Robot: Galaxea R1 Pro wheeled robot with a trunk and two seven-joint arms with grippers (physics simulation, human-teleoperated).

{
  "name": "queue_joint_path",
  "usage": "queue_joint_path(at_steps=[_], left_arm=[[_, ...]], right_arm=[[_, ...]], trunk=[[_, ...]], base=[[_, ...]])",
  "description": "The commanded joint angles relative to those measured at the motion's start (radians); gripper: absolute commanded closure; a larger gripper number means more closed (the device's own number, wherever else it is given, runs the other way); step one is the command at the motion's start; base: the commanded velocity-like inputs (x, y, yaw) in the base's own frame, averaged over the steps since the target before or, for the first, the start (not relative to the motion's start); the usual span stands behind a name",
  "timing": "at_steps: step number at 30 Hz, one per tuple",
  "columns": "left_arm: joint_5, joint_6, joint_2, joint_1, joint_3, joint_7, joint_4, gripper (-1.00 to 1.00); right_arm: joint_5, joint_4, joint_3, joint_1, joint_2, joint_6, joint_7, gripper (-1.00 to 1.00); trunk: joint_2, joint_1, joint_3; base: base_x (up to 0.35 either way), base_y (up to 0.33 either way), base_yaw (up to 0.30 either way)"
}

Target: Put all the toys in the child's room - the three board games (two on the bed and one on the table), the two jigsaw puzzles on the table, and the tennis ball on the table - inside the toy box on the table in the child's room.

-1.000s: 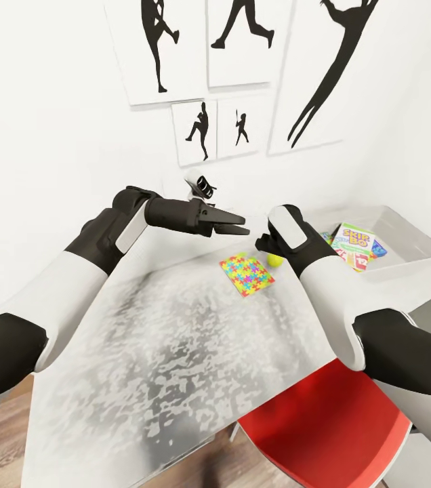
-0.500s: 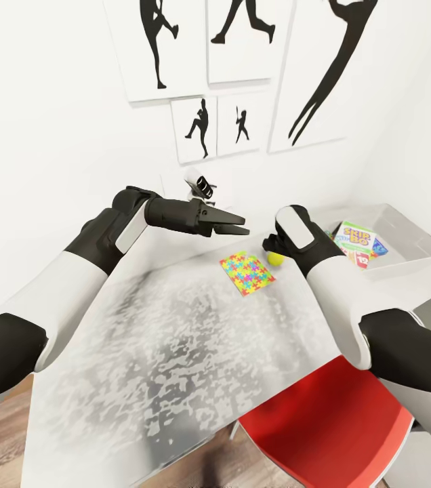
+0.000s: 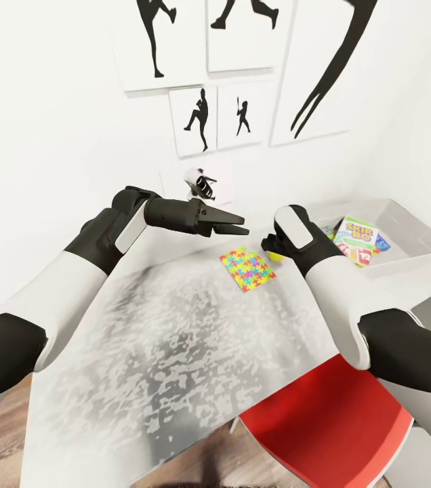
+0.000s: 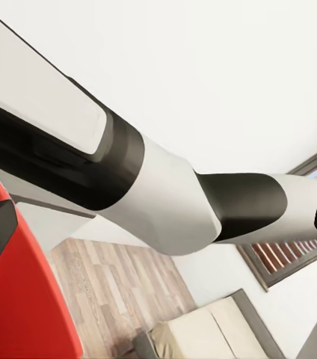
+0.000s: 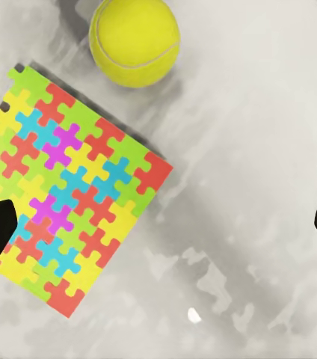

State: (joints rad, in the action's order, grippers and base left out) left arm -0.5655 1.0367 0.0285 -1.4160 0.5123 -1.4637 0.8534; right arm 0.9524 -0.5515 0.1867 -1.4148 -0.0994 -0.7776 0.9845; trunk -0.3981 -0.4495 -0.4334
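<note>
The right claw (image 5: 158,224) hangs wide open over the table (image 3: 175,352), with the ball (image 5: 134,39) just beyond its tips and the puzzle (image 5: 61,191) under one finger. The ball looks light, springy and prone to roll, so a grip across its middle suits. The left claw (image 3: 232,225) is wide open and empty.

We see that the whole head view sits a little lower now (the camera itself moves, not the things). The right gripper (image 3: 270,245) is now closer to the tennis ball (image 3: 274,256) and hides more of it, beside the jigsaw puzzle (image 3: 247,269).
</note>
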Motion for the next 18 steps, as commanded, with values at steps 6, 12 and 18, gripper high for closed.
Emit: queue_joint_path(at_steps=[6, 12, 18], left_arm=[[-0.002, 0.011, 0.002, -0.001, 0.004, -0.004, 0.0, -1.0], [-0.002, 0.011, 0.002, -0.001, 0.004, -0.004, -0.001, -1.0], [-0.001, 0.011, 0.003, -0.001, 0.002, -0.005, 0.0, -1.0]], right_arm=[[0.008, -0.001, 0.005, -0.002, 0.003, -0.005, 0.008, -1.0], [0.008, -0.001, 0.004, -0.005, 0.001, -0.004, 0.008, -1.0], [0.008, -0.002, 0.003, -0.018, -0.004, 0.01, 0.008, -1.0]], trunk=[[-0.002, -0.001, -0.012], [-0.002, -0.001, -0.021], [-0.002, -0.001, -0.031]], base=[[0.0, 0.0, 0.0], [0.0, 0.0, 0.0], [0.0, 0.0, 0.0]])
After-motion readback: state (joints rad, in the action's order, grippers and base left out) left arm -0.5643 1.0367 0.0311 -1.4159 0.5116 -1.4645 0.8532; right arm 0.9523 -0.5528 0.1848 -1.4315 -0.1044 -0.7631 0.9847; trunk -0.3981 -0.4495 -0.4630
